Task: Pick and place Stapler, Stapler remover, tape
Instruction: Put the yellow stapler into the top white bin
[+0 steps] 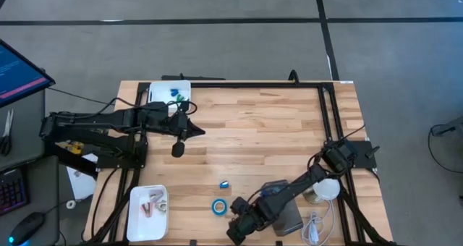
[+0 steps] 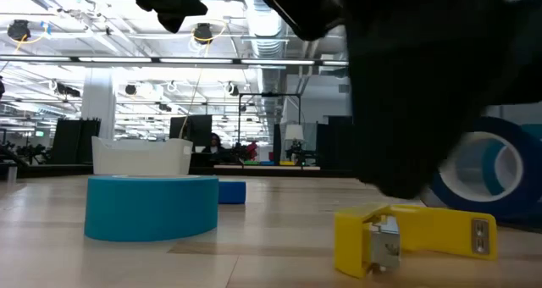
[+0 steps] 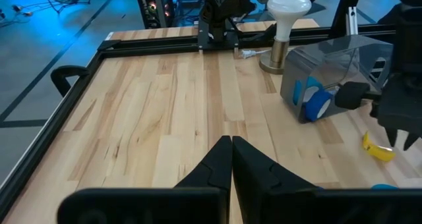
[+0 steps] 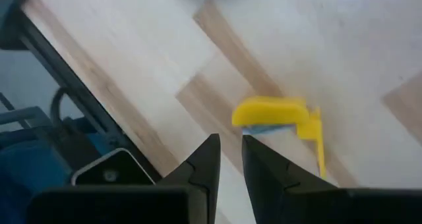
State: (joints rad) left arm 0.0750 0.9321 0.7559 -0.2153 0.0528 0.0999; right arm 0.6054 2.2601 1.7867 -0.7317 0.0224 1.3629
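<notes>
A yellow stapler lies on the wooden table near the front edge, just beyond the fingertips of my right gripper (image 4: 229, 145). That gripper (image 1: 235, 234) points steeply down over it, its fingers a narrow gap apart with nothing between them. One blue tape roll (image 1: 219, 206) lies flat on the table to its left, also seen in the low view (image 2: 152, 205). More blue tape (image 3: 315, 102) sits inside a clear box (image 1: 286, 206). My left gripper (image 1: 197, 131) hangs shut above the table's far left part.
A small blue piece (image 1: 224, 183) lies beyond the tape roll. One white tray (image 1: 148, 215) stands at the near left corner, another (image 1: 170, 94) at the far left. A white bulb on a stand (image 1: 325, 190) stands beside the clear box. Black rails frame the table.
</notes>
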